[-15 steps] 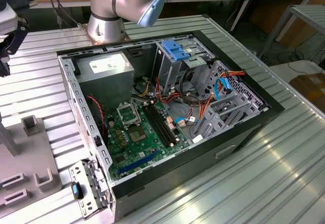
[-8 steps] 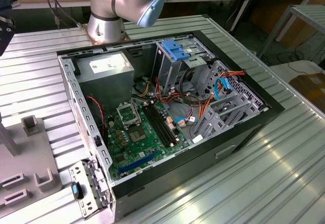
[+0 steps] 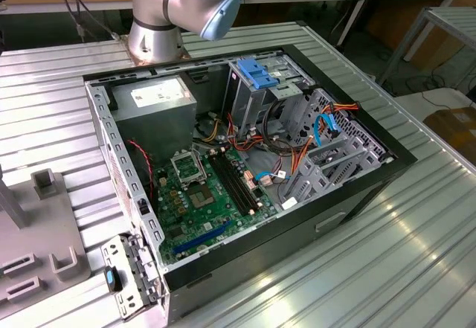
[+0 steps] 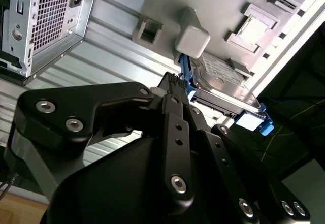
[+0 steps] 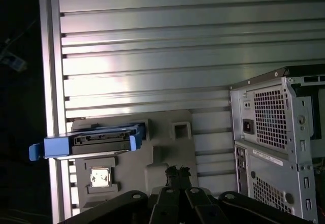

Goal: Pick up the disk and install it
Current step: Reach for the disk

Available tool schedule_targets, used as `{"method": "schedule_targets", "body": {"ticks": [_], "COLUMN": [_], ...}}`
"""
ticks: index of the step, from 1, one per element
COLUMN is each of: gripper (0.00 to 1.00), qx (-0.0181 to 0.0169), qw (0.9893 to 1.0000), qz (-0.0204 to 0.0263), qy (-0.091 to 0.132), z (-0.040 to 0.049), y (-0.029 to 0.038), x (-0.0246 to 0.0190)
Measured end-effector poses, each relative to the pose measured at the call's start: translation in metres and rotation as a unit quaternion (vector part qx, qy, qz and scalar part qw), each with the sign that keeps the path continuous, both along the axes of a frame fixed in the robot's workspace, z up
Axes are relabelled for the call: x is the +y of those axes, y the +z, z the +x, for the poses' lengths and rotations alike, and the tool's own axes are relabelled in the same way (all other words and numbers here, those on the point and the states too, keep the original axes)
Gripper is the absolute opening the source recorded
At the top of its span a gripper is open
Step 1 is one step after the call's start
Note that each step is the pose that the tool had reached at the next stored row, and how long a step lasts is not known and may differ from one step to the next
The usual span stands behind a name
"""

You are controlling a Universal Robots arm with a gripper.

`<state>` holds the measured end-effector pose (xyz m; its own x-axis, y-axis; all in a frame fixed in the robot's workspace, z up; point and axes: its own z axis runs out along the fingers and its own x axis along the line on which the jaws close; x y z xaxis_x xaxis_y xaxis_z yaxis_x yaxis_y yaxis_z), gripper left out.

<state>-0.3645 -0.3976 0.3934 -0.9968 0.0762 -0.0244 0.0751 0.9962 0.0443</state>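
The disk (image 5: 99,141) is a flat dark drive framed by bright blue rails, standing on edge in a holder on a grey fixture plate (image 5: 162,153). In the second wrist view the disk (image 4: 223,84) shows its silvery label face, with a blue rail end past the plate's edge. My black gripper (image 5: 176,172) hangs above the plate, apart from the disk and off to one side of it. Its fingers (image 4: 175,97) lie together with nothing between them. In the exterior view the arm's base (image 3: 160,15) stands behind the open computer case (image 3: 357,194).
The case lies on its side on a ribbed metal table (image 3: 416,253), with the motherboard (image 3: 201,194), cables and grey drive cages (image 3: 327,157) exposed. A light-blue latch piece (image 3: 256,74) tops the tall cage. The fixture plate (image 3: 30,224) lies at the exterior view's left. The case's rear panel (image 5: 274,132) stands near the plate.
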Motion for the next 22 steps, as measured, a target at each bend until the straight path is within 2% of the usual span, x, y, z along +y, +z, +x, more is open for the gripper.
{"method": "schedule_targets", "body": {"ticks": [9, 15, 22], "gripper": [0.11, 0.11, 0.11], "qx": [0.0, 0.0, 0.0], "qw": [1.0, 1.0, 1.0], "qz": [0.0, 0.0, 0.0], "qy": [0.0, 0.0, 0.0], "z": [-0.0326, -0.0497, -0.0736], "y": [-0.0001, -0.0002, -0.0014], "x": [0.0, 0.0, 0.0]}}
